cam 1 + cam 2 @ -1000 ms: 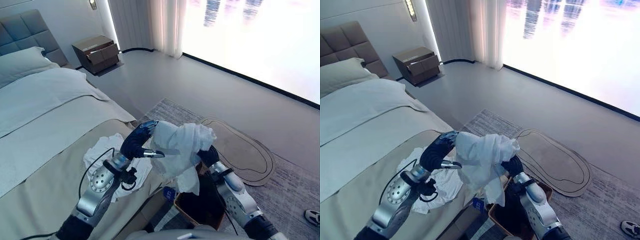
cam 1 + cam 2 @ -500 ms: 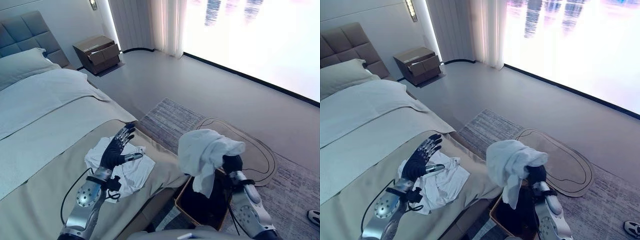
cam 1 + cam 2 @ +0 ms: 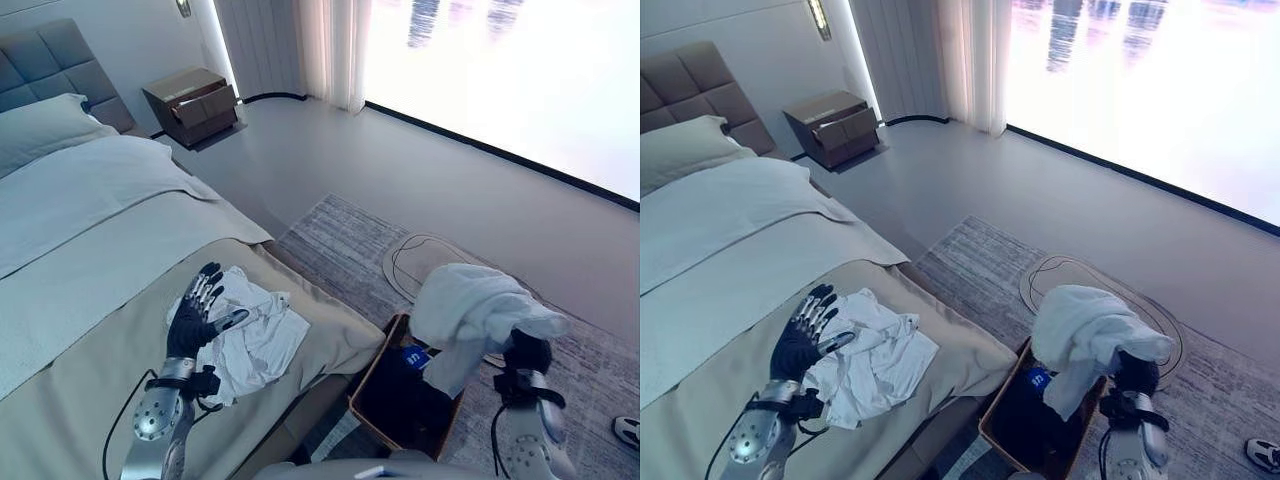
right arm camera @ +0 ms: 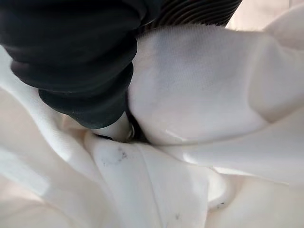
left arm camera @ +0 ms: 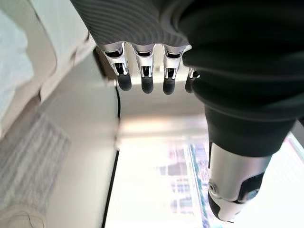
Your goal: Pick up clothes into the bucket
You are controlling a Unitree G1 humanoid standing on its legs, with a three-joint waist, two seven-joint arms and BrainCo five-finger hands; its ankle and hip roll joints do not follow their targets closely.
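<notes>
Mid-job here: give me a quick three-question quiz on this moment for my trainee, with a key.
1. True or false: the left hand is curled round the white clothes on the bed.
2. What does the right hand hold? A) white garment B) pillow C) shoe
3. The held white garment hangs partly over the ____.

Key: 1 false, its fingers are straight; 2 A; 3 bucket.

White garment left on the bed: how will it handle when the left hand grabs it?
Probably floppy: the white garment lies crumpled in loose folds on the bed. Likely light, since the towel in the right hand droops over the bucket. It may trail; the left hand is open beside it.
</notes>
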